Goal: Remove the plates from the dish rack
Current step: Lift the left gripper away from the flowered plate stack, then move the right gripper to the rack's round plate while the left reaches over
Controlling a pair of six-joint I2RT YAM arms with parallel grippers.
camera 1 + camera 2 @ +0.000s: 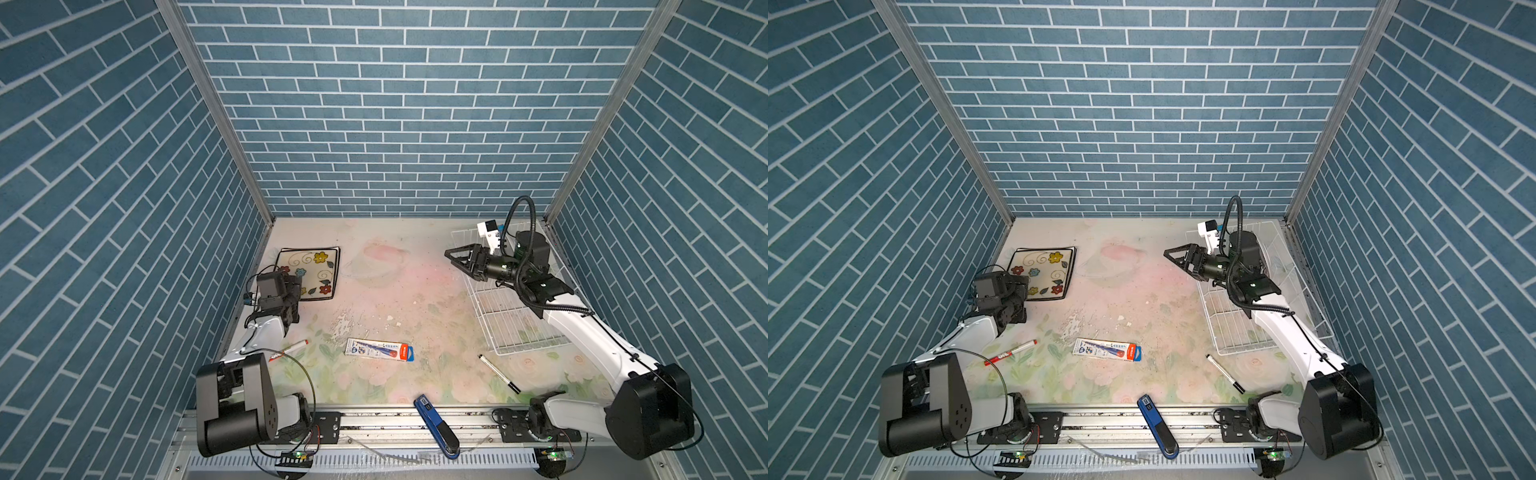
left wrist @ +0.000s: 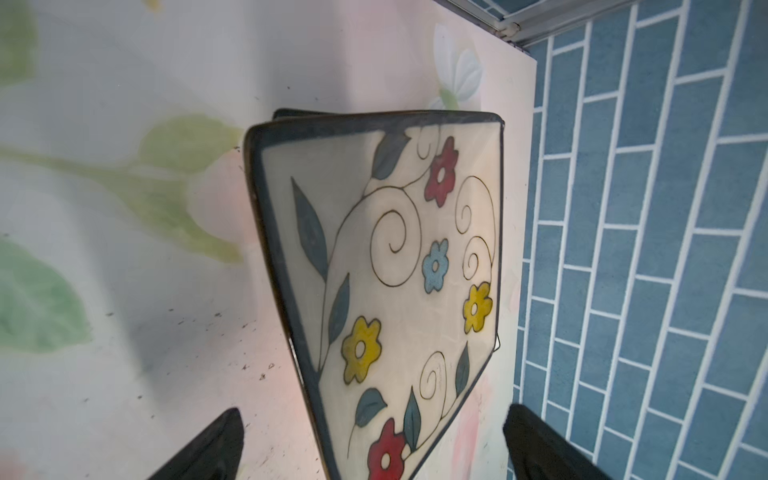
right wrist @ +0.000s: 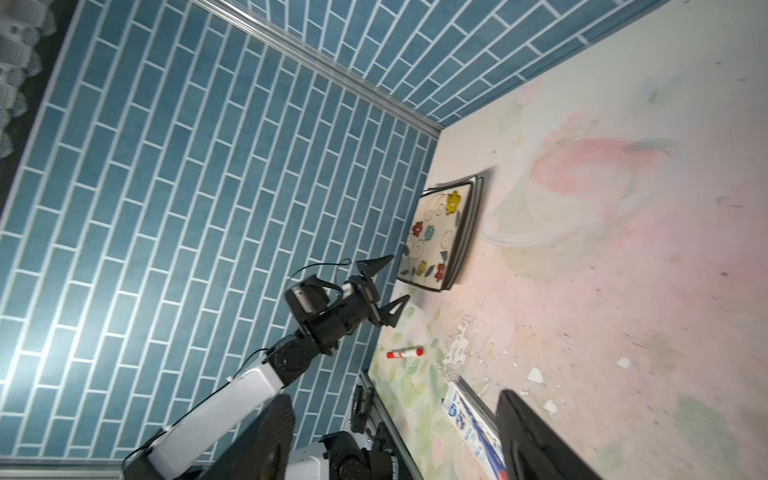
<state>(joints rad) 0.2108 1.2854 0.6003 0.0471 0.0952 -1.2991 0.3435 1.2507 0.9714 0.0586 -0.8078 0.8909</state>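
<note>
Several square, dark-rimmed glazed plates (image 1: 309, 272) lie stacked flat at the worktop's (image 1: 395, 299) far-left, the flowered one on top. We see the white wire rack (image 1: 511, 328) at far right. L claw (image 3: 398, 277) gapes wide just beside the stack; R claw (image 1: 455, 259) is also apart, above the rack's edge.

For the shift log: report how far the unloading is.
Done: the plates lie stacked on the table; no plate shows in the rack, though the right arm hides part. In hand: nothing; left gripper and right gripper are open. Left: nothing visible.
</note>
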